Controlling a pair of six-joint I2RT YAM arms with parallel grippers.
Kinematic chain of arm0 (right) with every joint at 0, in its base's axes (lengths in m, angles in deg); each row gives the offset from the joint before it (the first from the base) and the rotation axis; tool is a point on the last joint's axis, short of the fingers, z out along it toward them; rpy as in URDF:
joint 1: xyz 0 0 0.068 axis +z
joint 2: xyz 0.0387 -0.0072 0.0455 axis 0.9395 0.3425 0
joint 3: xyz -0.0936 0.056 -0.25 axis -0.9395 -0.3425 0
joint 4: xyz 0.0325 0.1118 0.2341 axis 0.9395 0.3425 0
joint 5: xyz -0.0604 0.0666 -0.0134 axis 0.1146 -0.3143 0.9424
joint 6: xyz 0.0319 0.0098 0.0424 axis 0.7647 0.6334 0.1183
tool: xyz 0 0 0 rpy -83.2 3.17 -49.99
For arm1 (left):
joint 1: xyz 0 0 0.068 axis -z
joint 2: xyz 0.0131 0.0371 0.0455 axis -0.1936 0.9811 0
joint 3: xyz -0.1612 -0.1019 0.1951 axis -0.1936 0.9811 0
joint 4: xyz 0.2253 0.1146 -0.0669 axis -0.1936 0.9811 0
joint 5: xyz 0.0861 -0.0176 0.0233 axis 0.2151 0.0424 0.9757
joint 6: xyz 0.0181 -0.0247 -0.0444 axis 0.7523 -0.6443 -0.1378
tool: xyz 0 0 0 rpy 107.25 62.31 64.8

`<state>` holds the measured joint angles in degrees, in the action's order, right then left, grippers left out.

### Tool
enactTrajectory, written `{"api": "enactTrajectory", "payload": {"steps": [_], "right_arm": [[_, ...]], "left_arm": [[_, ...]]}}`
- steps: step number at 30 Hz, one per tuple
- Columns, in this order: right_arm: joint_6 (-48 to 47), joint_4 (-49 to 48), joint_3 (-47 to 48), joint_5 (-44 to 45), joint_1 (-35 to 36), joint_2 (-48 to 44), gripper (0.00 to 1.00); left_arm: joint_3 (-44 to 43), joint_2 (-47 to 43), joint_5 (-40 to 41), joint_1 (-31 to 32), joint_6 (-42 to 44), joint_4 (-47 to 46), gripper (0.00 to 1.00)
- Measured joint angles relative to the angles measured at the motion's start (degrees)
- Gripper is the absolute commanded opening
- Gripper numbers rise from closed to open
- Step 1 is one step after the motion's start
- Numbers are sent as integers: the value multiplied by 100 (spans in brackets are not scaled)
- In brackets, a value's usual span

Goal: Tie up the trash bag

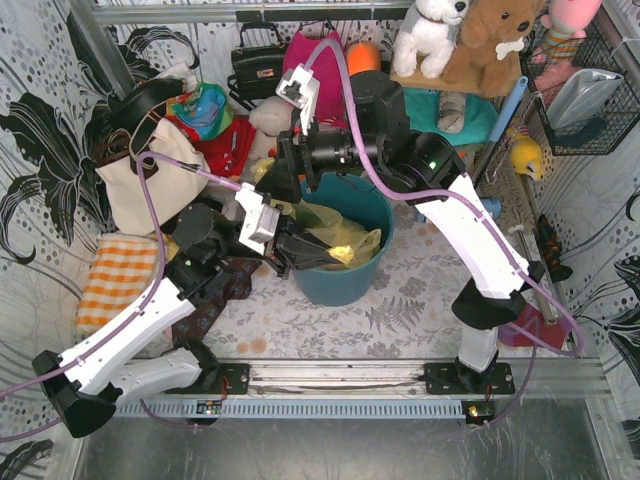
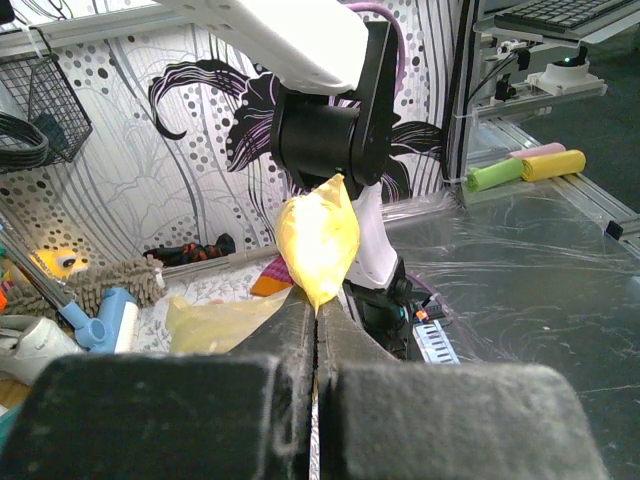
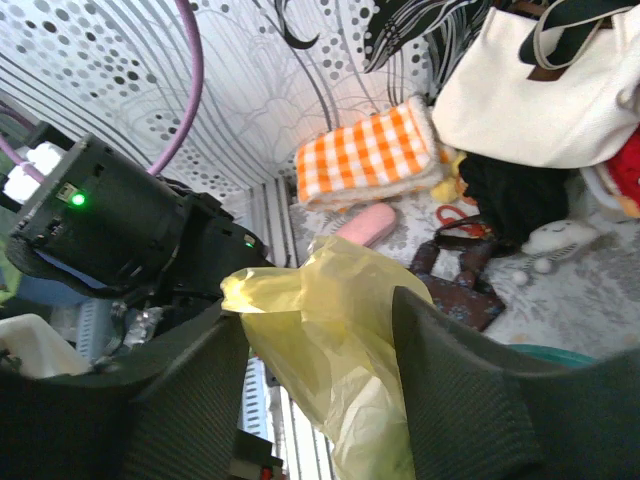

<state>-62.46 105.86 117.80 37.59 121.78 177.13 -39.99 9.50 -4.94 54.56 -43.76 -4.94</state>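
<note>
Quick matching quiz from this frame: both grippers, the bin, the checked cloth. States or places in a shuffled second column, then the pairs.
1. left gripper
2. right gripper
3. teal bin
4. checked cloth

A. holds the yellow trash bag inside it
B. jaws apart, a flap of the bag between them
C. shut on a pinch of the bag
D. orange and white, far left in the top view

Pairs: 1-C, 2-B, 3-A, 4-D

Bright, even light with soft shadows; in both wrist views the near jaws are blurred.
</note>
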Motion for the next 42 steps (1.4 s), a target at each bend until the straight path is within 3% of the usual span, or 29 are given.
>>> {"api": "enactTrajectory", "payload": {"steps": [2, 7, 12, 25, 42], "right_arm": [[-17, 15, 0, 68, 4, 9, 30], [-13, 13, 2, 352, 4, -9, 0], [37, -50, -483, 1005, 4, -372, 0], [796, -1082, -3252, 2640, 4, -2437, 0], [2142, -2734, -6022, 3633, 4, -3733, 0]], "left_arm": [[22, -33, 4, 0, -4, -2, 0], [20, -68, 46, 0, 28, 42, 0], [-114, -74, 337, 0, 249, 417, 0], [-496, -155, 1668, 0, 1097, 1226, 0], [-269, -227, 2973, 0, 1611, 1165, 0]]}}
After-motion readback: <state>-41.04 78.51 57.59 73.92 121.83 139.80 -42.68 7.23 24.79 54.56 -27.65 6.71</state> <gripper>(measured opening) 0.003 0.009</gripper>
